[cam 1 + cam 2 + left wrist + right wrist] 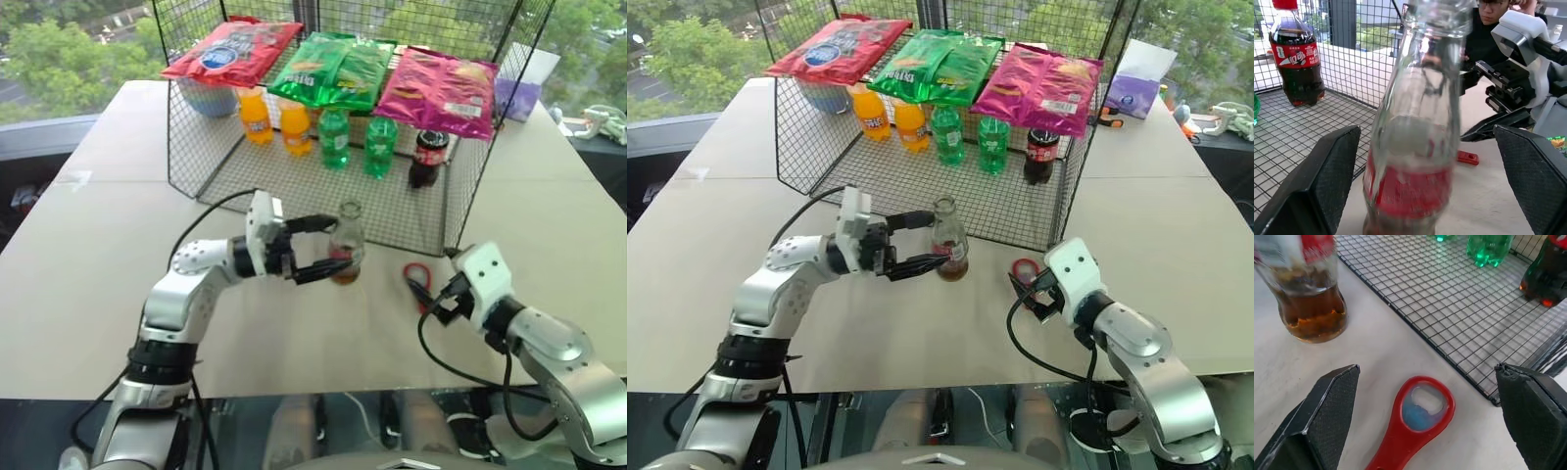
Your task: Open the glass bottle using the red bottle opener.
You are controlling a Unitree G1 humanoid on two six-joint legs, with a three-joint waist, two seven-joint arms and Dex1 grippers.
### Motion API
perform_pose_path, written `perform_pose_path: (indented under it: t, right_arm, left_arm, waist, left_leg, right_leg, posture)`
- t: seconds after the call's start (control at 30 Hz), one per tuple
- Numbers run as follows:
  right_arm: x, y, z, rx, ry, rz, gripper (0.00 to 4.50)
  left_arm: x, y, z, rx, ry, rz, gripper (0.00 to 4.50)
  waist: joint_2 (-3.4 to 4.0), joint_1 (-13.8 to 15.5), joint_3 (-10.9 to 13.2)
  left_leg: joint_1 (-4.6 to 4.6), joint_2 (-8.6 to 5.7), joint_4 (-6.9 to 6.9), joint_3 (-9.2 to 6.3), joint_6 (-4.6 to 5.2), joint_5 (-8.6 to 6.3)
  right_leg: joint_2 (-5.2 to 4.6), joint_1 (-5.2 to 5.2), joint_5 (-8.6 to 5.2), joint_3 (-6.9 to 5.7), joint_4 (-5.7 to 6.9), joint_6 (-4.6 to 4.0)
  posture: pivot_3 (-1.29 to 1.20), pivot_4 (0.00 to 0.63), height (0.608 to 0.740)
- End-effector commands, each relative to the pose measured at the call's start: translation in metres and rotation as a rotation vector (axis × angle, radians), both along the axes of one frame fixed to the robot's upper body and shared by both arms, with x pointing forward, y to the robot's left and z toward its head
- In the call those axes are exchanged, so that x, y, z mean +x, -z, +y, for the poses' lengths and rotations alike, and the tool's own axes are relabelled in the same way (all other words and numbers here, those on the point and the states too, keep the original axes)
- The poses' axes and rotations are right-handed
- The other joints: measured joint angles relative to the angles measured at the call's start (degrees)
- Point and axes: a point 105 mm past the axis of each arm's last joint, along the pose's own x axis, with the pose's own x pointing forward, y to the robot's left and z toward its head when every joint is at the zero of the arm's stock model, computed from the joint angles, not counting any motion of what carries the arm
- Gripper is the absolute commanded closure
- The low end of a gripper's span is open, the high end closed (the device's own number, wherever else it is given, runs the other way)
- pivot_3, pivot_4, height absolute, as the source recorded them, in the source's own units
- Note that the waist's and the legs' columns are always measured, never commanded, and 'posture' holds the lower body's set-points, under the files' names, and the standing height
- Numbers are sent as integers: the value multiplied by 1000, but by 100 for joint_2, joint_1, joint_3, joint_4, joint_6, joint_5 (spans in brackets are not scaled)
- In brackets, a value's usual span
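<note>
The glass bottle [347, 247] stands upright on the white table [294, 333], just in front of the wire rack, with amber liquid low down and a red label. My left gripper [338, 243] reaches in level from the left and is open, one finger on each side of the bottle [1415, 147], with gaps showing. To the bottle's right the red bottle opener [1418, 423] lies flat on the table, its ring head towards the rack. My right gripper [1426, 367] hovers open just over the opener [416, 274], holding nothing.
A wire rack [294, 171] behind the bottle holds orange bottles [257, 116], green bottles [334, 137] and a dark cola bottle [428, 157], with chip bags [338, 69] on top. A purple pack [517, 98] sits at the back right. A person [1493, 14] sits to the right of the table.
</note>
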Motion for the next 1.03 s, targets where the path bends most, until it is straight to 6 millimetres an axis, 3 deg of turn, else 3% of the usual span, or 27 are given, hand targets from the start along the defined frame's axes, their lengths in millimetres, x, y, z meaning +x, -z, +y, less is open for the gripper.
perform_pose_path:
  t: [0.03, 0.37, 0.5, 0.6, 0.73, 1.03]
  right_arm:
    - [0, -15, -5, 3, -1, -73, 0]
    - [-3, -12, -16, -33, 3, -106, 0]
    - [-10, -11, -34, -45, 64, -134, 0]
    - [-20, -8, -46, 7, 96, -127, 0]
    - [-35, -1, -55, -10, 101, -115, 0]
    - [-49, 8, -77, -9, 156, -90, 0]
  left_arm:
    - [-8, -9, 9, -5, 2, -40, 25]
    - [-16, 10, 28, 17, -85, 0, 25]
    - [-17, 34, 55, 33, -243, 39, 25]
    - [-5, 46, 86, -44, -519, 103, 25]
    - [12, 39, 106, -99, -739, 65, 25]
    - [12, 35, 108, -55, -774, 56, 25]
  waist:
    - [2, 9, 1]
    - [6, 31, 5]
    - [6, 33, 5]
    - [6, 63, 5]
    - [7, 134, 5]
    - [7, 142, 5]
  left_leg:
    - [1, 0, -1, 0, 0, 0]
    - [-3, -2, -11, -10, -25, -14]
    - [-2, -2, -23, -10, -24, -13]
    - [-1, -2, -24, -11, -26, -14]
    - [1, -2, -22, -19, -29, -14]
    - [2, -1, -24, -20, -30, -14]
  right_leg:
    - [0, 0, 0, 0, 0, 0]
    - [-4, 8, 0, -17, -23, 0]
    - [-2, 9, 0, -18, -30, 0]
    - [-6, 8, 0, -19, -34, 0]
    - [-9, 11, 1, -28, -34, 0]
    - [-7, 11, 1, -31, -34, 0]
  posture:
    - [0, 150, 728]
    - [0, 150, 728]
    - [0, 150, 728]
    - [0, 150, 728]
    - [0, 150, 728]
    - [0, 150, 728]
